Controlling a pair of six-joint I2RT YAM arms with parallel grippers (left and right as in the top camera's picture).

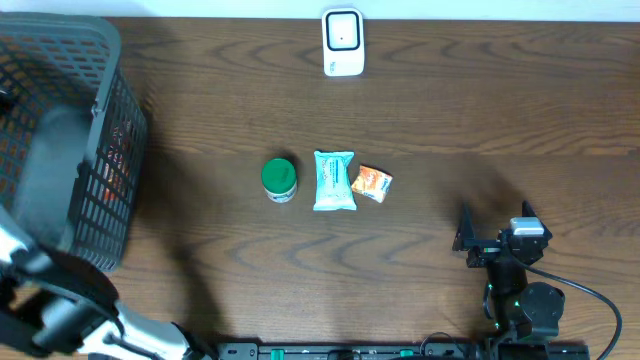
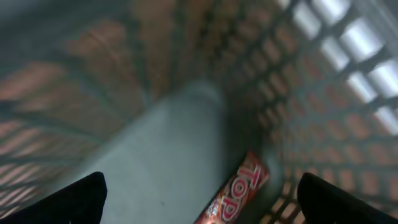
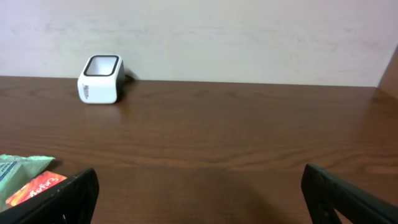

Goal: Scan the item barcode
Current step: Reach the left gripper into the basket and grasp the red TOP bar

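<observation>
- Overhead view, sole record of the full layout: dark wooden table (image 1: 500, 120); grey mesh basket (image 1: 100, 60) at its left end; white scanner (image 1: 343, 42) at the middle of the far edge.
- Same view, mid-table row, left to right: green-lidded jar (image 1: 279, 179), teal packet (image 1: 334, 181), small orange packet (image 1: 372, 184). The two packets lay just beside each other and the jar stood a little apart. All three were well clear of the scanner.
- Left wrist view, sole record of the basket's inside, blurred: a red wrapped bar (image 2: 239, 190) with white lettering lay on the grey floor, close to the mesh wall.
- Right wrist view, sole side-on record: the scanner stood upright before a pale wall, its dark window on top. Corners of the teal and orange packets showed at lower left.
- Left gripper (image 2: 200, 186): aimed down into the basket, jaws spread wide, nothing between them, not touching the bar. In the overhead view only the arm's links showed, at the lower left corner.
- Right gripper (image 1: 497, 225): low over the near right part of the table, pointing toward the far edge, jaws spread wide and empty, apart from the row of items.
</observation>
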